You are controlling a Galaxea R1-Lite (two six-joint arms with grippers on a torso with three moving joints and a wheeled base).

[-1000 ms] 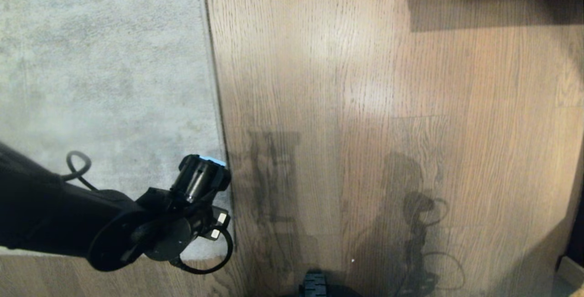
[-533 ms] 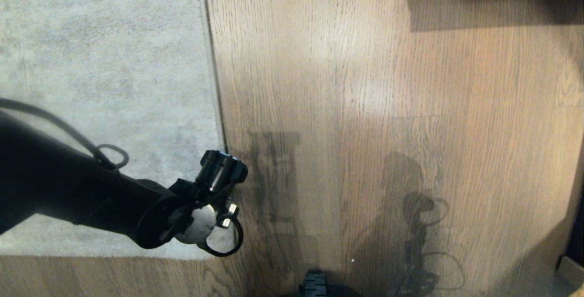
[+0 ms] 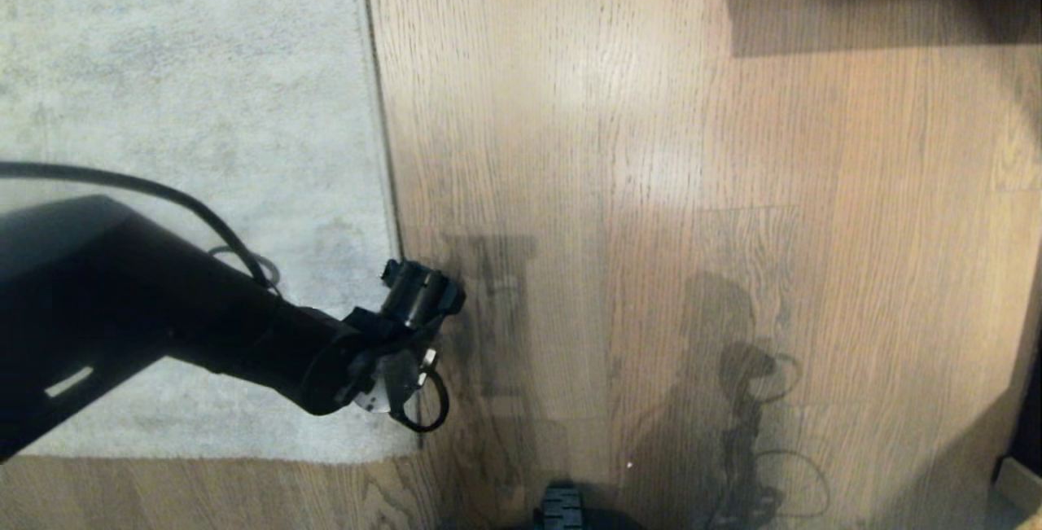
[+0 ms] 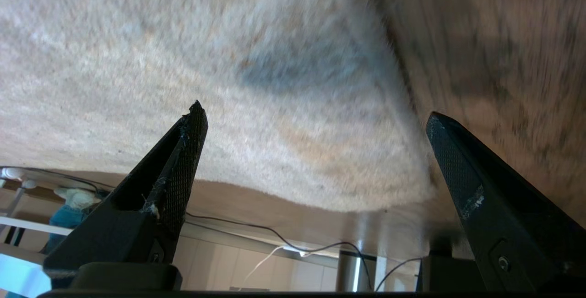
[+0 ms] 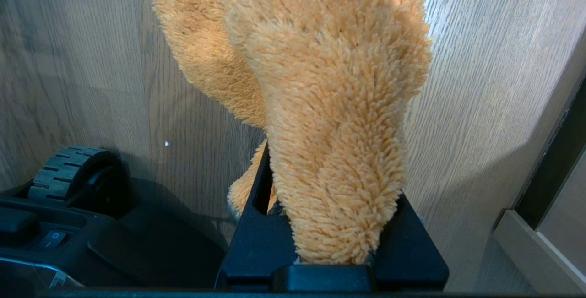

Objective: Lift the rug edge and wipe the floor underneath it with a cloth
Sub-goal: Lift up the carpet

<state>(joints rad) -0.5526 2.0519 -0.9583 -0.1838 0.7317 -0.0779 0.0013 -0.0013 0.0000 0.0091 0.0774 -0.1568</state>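
Jaws: left gripper spread wide, straddling the rug edge at its near corner, ready to pinch | right gripper clenched on the cloth, hanging above the floor for wiping

A thin dark cable runs past pale cabinet doors, and a blue and white thing sits far off.

The rug lies left on the floor, its rug edge running front to back.
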